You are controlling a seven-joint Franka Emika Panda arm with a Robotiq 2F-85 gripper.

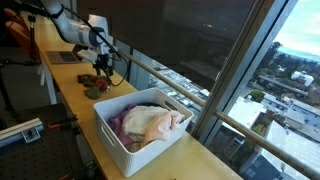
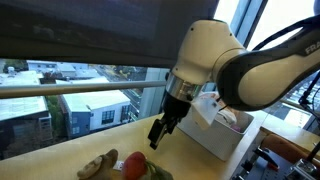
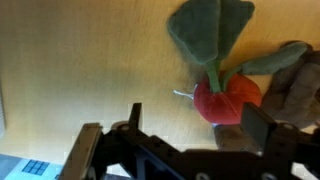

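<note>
My gripper (image 3: 195, 125) is open and empty, hovering above a wooden counter (image 3: 90, 70). Below it lies a red plush radish (image 3: 227, 98) with green felt leaves (image 3: 210, 30); the radish sits between the fingers, close to the right one. A brown plush toy (image 3: 297, 85) lies against the radish. In an exterior view the gripper (image 2: 159, 134) hangs just above the radish (image 2: 133, 165) and the brown toy (image 2: 98, 164). In an exterior view the gripper (image 1: 103, 66) is over the toys (image 1: 95, 80) at the far end of the counter.
A white plastic bin (image 1: 112, 126) holding pale cloth (image 1: 152, 122) stands on the counter nearer the camera; it also shows in an exterior view (image 2: 225, 135). A window with a rail (image 1: 180, 85) runs along the counter. A building outside shows through the window at the wrist view's lower left.
</note>
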